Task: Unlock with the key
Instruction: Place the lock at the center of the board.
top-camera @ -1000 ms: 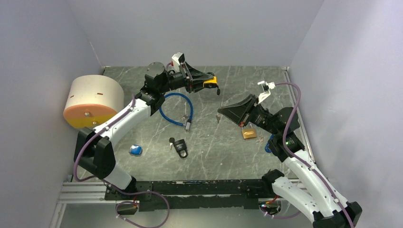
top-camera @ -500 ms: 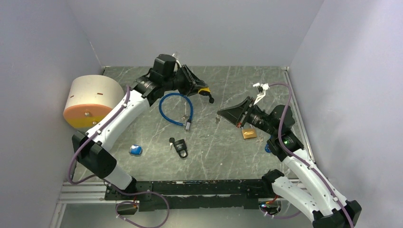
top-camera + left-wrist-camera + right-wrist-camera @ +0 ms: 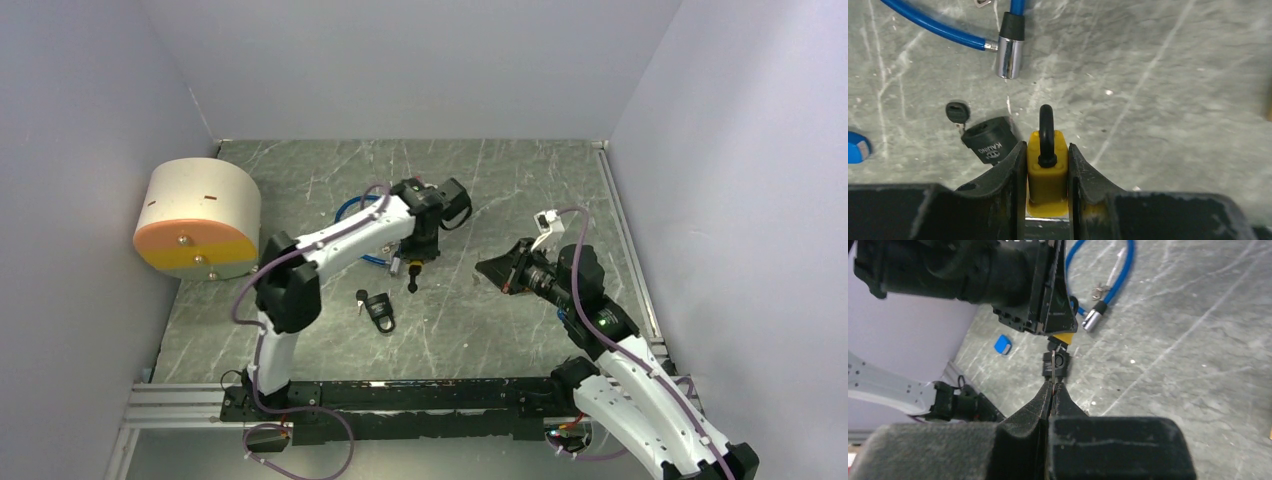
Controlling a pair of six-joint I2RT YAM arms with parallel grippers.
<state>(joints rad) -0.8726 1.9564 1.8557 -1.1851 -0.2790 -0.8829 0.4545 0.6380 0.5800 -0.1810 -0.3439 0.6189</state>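
My left gripper [image 3: 413, 262] is shut on a yellow padlock [image 3: 1047, 172] and holds it above the middle of the table, its black shackle [image 3: 1046, 131] pointing away from the wrist. My right gripper [image 3: 485, 269] is shut on a thin silver key [image 3: 1053, 367], which stands edge-on just past its fingertips [image 3: 1058, 390]. In the right wrist view the key's tip is just below the yellow padlock [image 3: 1064, 337] and apart from it. The key is too small to see in the top view.
A black padlock [image 3: 379, 309] with its own key lies on the table just left of the left gripper. A blue cable lock [image 3: 943, 30] lies behind it. A small blue object [image 3: 1003, 345] and a cream drum [image 3: 198, 215] are at the left.
My left arm swung from the back of the table to the middle, carrying the yellow padlock. My right gripper came down and now faces the padlock with the key.
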